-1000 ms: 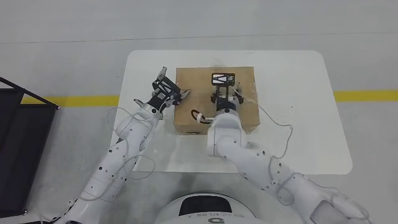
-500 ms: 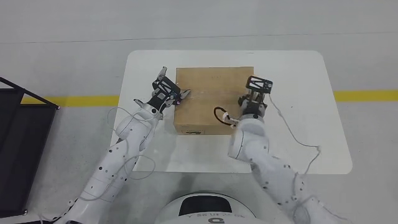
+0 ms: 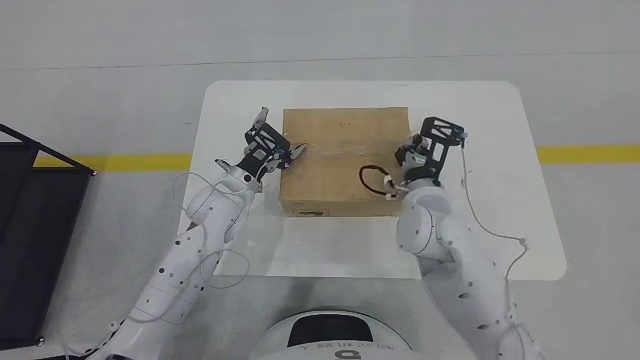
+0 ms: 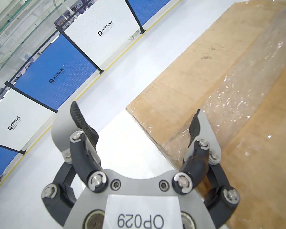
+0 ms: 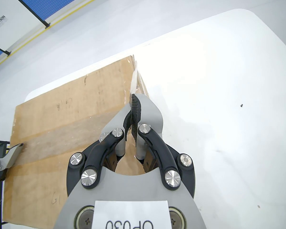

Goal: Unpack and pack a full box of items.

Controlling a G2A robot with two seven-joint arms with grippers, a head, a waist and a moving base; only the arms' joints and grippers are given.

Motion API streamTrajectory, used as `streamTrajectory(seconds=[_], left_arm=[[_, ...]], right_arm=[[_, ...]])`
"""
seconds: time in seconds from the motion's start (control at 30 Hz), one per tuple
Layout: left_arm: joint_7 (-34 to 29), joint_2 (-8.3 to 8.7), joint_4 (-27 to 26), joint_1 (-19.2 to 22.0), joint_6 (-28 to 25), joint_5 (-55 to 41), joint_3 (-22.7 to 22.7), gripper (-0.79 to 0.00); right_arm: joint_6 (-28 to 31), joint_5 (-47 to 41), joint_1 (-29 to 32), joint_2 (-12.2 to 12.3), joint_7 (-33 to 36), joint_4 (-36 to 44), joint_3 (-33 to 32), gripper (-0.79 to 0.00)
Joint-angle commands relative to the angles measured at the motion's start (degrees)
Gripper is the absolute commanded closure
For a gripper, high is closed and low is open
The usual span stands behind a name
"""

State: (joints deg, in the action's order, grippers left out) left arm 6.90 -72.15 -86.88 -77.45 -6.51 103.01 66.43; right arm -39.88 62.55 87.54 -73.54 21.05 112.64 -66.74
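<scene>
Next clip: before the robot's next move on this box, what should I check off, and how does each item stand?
1. Box flat and wholly on the table: ok.
2. Box flaps opened: not ok; they are closed, and tape runs across the top.
3. Left pincer open at the box's left edge: ok.
4. Right pincer shut at the box's right edge: ok.
5. Right pincer gripping a tape end: ok.
</scene>
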Motion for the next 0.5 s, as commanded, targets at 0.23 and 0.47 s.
streamTrajectory(seconds=[0.23,0.47], left_arm=[[0.0,0.00,0.0,0.0,0.0,0.0,0.0,-0.785],[0.0,0.00,0.0,0.0,0.0,0.0,0.0,-0.785]], right_arm=[[2.2,-2.9,-0.1,-0.5,-3.2,-3.5,-1.8,0.000],[2.6,-4.5,3.3,-0.8,-6.2,-2.0,-3.5,0.000]])
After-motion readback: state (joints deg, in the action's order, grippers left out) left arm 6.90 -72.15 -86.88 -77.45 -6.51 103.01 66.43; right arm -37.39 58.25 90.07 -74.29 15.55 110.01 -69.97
